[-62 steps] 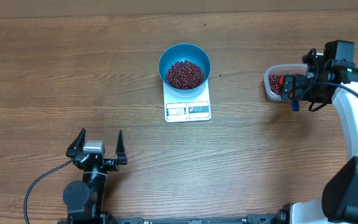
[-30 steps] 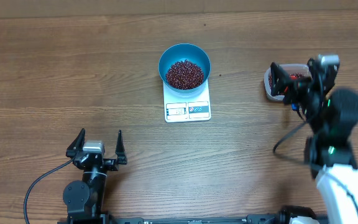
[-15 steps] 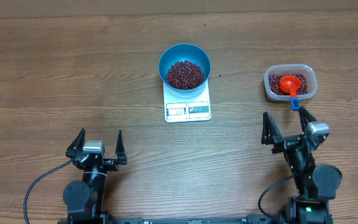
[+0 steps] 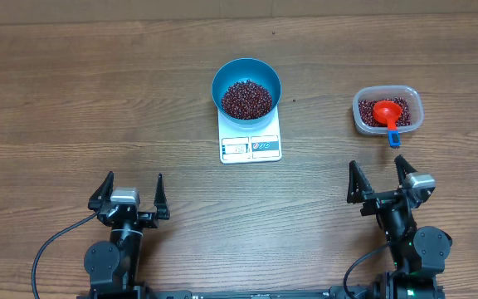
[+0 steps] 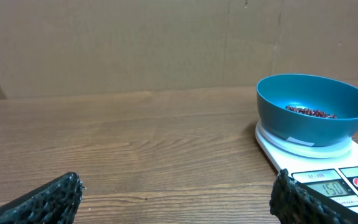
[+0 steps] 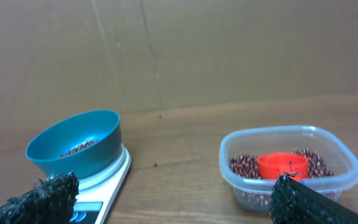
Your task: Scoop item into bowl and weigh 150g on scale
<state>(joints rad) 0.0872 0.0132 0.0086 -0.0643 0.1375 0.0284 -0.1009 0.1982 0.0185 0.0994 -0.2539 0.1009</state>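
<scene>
The blue bowl [image 4: 246,88] stands on the white scale [image 4: 251,146] at the table's middle back, holding a heap of dark red-brown beans [image 4: 246,99]. From the left wrist view the bowl [image 5: 314,115] and scale [image 5: 328,185] sit ahead to the right; from the right wrist view the bowl [image 6: 74,144] and scale [image 6: 107,186] sit ahead to the left. My left gripper [image 4: 129,196] rests open near the front left. My right gripper [image 4: 381,180] is open at the front right, with nothing between its fingers.
A clear plastic tub [image 4: 387,110] of beans stands at the right, with a red scoop [image 4: 386,114] lying in it, blue handle end over the near rim. The right wrist view shows the tub [image 6: 289,168] and scoop [image 6: 282,165] close ahead.
My right arm has pulled back from the tub to the front right of the table, leaving the red scoop in the tub. The left arm has not moved.
</scene>
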